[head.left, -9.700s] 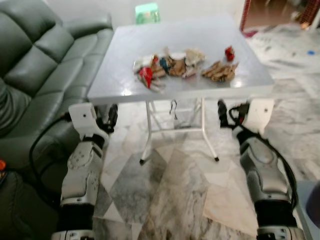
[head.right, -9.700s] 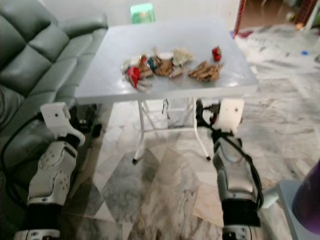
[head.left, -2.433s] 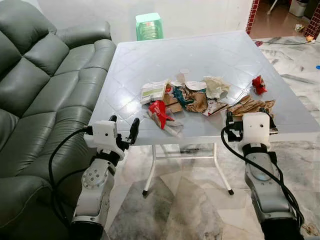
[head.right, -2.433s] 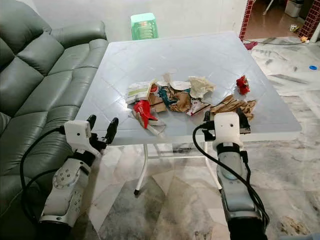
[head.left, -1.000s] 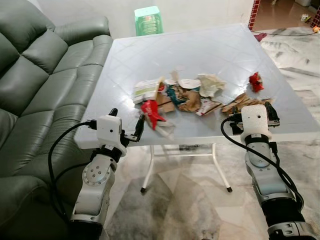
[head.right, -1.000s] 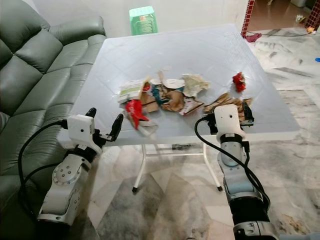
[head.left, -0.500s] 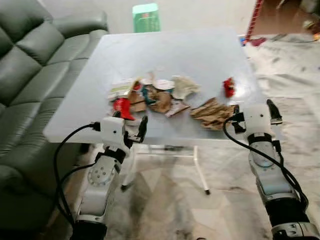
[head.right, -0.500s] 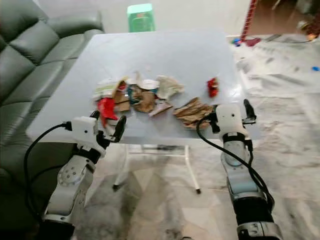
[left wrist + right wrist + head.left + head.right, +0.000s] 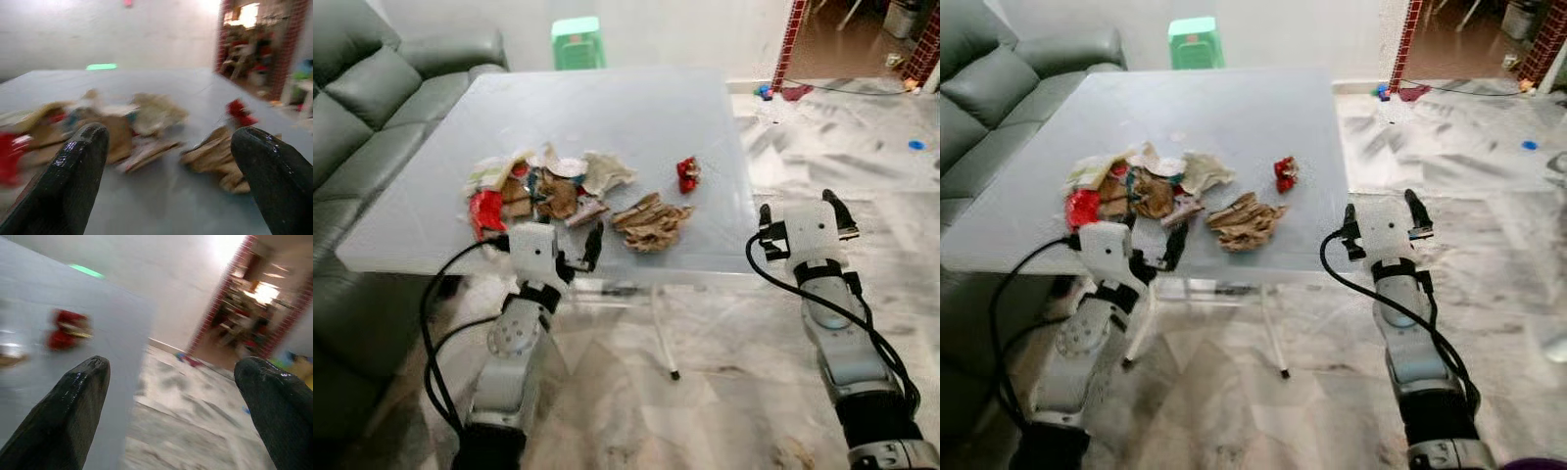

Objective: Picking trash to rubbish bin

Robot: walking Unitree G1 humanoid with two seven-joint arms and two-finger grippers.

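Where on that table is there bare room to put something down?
The far half of the table, toward the green stool, is bare, as is the strip beyond the red wrapper. The near left is crowded with the trash pile.

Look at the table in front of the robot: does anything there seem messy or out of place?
Yes. Crumpled trash lies strewn near the front edge of the grey table: wrappers, a brown paper wad, and a red scrap lying apart. It is loose litter, not binned.
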